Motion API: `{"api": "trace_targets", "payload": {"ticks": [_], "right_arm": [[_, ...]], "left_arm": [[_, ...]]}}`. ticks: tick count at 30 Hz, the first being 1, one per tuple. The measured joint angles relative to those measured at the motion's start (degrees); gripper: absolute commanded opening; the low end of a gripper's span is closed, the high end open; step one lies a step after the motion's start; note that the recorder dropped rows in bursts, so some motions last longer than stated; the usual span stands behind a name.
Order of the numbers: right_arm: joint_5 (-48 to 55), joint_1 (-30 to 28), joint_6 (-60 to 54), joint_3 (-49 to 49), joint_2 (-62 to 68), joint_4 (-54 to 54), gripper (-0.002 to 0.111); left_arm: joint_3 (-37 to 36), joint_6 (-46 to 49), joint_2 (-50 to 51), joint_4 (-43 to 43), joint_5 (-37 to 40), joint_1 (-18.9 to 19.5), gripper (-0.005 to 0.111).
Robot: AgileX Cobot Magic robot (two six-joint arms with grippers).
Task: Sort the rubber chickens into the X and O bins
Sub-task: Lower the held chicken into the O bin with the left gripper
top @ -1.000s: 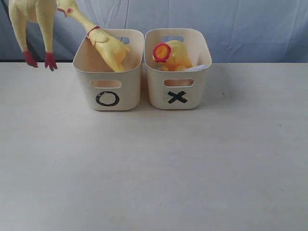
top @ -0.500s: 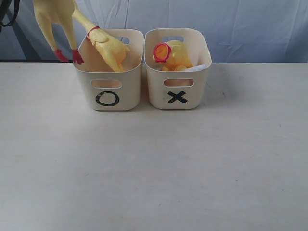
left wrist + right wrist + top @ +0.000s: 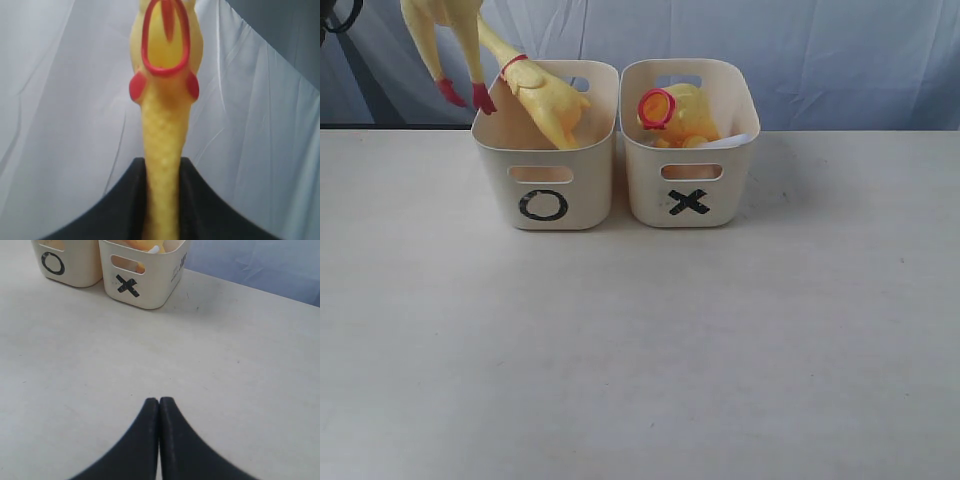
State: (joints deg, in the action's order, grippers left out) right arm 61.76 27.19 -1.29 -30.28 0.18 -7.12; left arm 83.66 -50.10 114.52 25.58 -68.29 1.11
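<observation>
Exterior view: the hanging chicken (image 3: 445, 10) dangles at the top left, its red feet just beside the left rim of the O bin (image 3: 582, 190), not clearly over the opening. My left gripper is out of frame here. A leaning chicken (image 3: 548, 100) already lies in that bin with its neck poking out over the same rim. The X bin (image 3: 725, 185) alongside holds a curled chicken (image 3: 682, 112). I judge the feet could snag the rim or that neck, leaving the bird draped over the edge or tipped onto the table (image 3: 640, 350).

Left wrist view: my left gripper (image 3: 162, 167) is partly closed around the hanging chicken's neck, just behind the gaping head. The neck is soft rubber and the long body may swing, so a loose pinch could let it slide out early.

Right wrist view: my right gripper (image 3: 159, 405) is pressed shut on nothing, high over the table, well apart from both bins. I see little risk there unless it reaches across.
</observation>
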Motion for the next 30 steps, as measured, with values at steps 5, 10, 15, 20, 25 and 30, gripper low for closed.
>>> {"api": "trace_targets", "payload": {"ticks": [5, 10, 15, 20, 25, 30], "right_arm": [[0.0, 0.0, 0.0, 0.0, 0.0, 0.0, 0.0], [0.0, 0.0, 0.0, 0.0, 0.0, 0.0, 0.0], [0.0, 0.0, 0.0, 0.0, 0.0, 0.0, 0.0], [0.0, 0.0, 0.0, 0.0, 0.0, 0.0, 0.0], [0.0, 0.0, 0.0, 0.0, 0.0, 0.0, 0.0], [0.0, 0.0, 0.0, 0.0, 0.0, 0.0, 0.0]], "left_arm": [[0.0, -1.7, 0.13, 0.36, 0.0, 0.0, 0.0], [0.0, -4.17, 0.13, 0.43, 0.0, 0.0, 0.0], [0.0, -6.19, 0.13, 1.85, 0.0, 0.0, 0.0], [0.0, -6.41, 0.13, 2.5, 0.0, 0.0, 0.0], [0.1, -6.13, 0.26, 2.5, 0.0, -0.61, 0.0], [0.38, -5.7, 1.87, 2.37, -0.59, -1.19, 0.0]]}}
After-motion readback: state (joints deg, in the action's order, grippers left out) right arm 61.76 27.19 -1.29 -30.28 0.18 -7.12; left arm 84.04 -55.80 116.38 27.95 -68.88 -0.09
